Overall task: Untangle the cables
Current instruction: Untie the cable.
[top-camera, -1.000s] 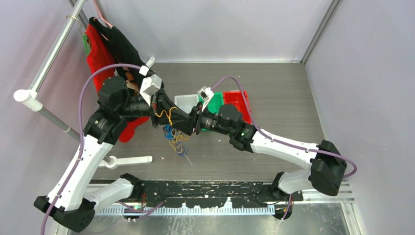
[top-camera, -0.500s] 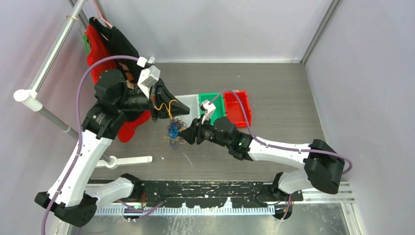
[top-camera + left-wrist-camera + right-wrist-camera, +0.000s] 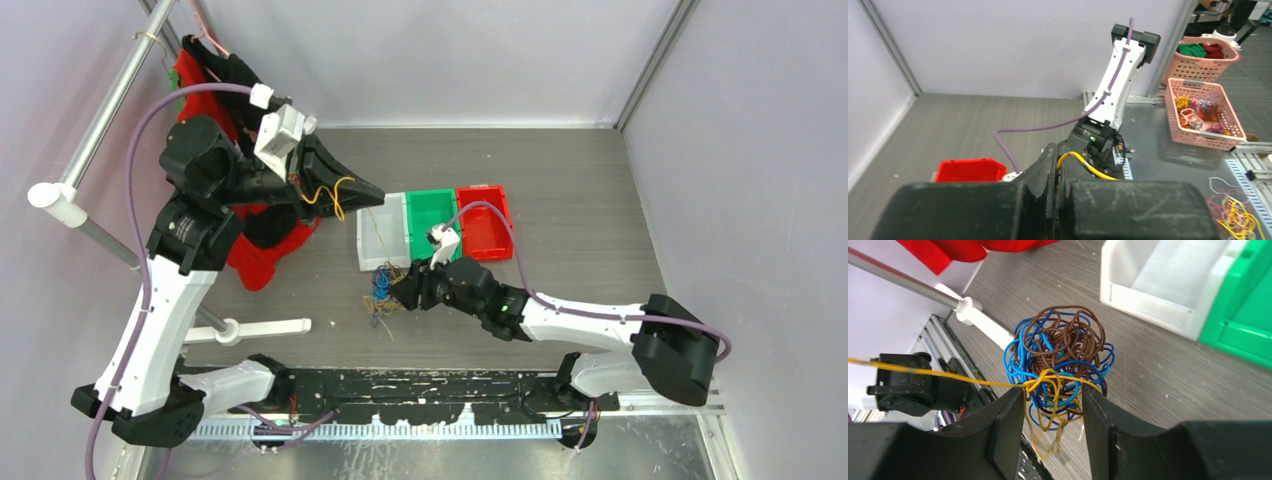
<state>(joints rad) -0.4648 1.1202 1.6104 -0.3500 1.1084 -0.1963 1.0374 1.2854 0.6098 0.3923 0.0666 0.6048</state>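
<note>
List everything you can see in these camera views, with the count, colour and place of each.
cable tangle: one; blue, brown and yellow; on the near side of the white bin
yellow cable: one; yellow; stretched from the tangle up to the left arm
bins: three; white bin, green bin, red bin; side by side mid-table
garments: two; red garment, black garment; hanging far left
metal rail: one; silver; far left
pink baskets: two; pink; beyond the table, left wrist view
loose cables: a heap; yellow and pink; lower right, left wrist view
table: one; grey
left gripper: black; raised, jaws shut on the yellow cable
right gripper: black; low, jaws open around the tangle
</note>
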